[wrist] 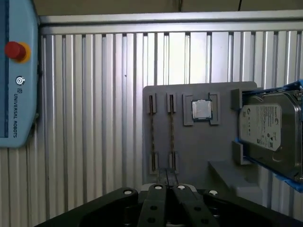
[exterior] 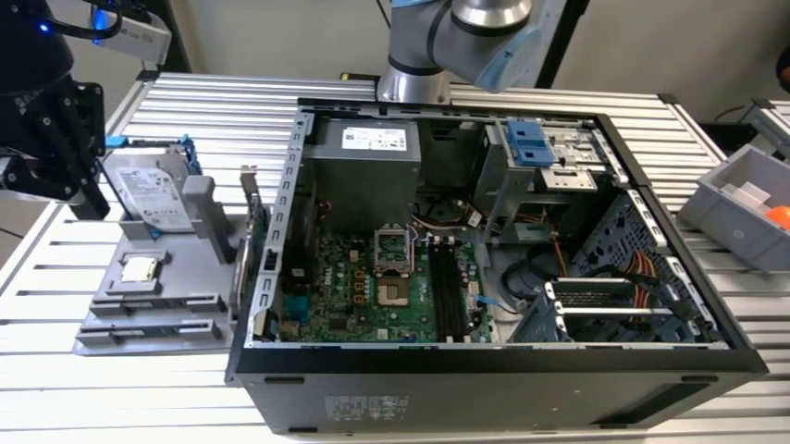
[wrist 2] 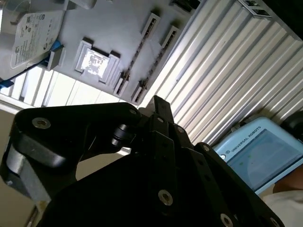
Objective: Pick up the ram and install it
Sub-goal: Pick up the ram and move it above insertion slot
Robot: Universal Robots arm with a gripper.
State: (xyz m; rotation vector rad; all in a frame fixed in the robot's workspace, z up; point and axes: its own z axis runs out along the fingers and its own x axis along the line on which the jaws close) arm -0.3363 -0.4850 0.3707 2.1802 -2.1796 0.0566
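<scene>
Gripper point(wrist: 166, 176) hangs near the gray tray point(wrist: 199, 156), not touching it. In the first wrist view its tips line up w/ the tray's edge at the slot ends. Jaws are pinched together w/ nothing btwn them, and it looks the same in the second wrist view.

Ram point(wrist: 171, 128) is on the tray, stood on edge in a long clip slot, not yet picked. A 2nd stick point(wrist: 152, 127) sits parallel in the next slot, just beside it. Gripper is apart from both.

Chip point(wrist: 201, 109) sits in a square pocket on the tray, just beside the ram, on the side away from the 2nd stick. Hard drive point(wrist: 270, 125) in its blue bracket is propped tilted at the tray's end, past the chip.

Tray lies flat on the slatted metal desk point(wrist: 94, 118). Open PC case point(exterior: 494, 370) stands just beside the tray, on the exterior view's right of it. Motherboard point(exterior: 358, 296) is inside, w/ long black slots point(exterior: 447, 296) on the board's side away from the tray. Arm point(exterior: 457, 28) rises beyond the case, well apart from the tray.

Pendant point(wrist: 14, 71) w/ red stop button lies on the desk, well apart from the tray, on the sticks' side.
</scene>
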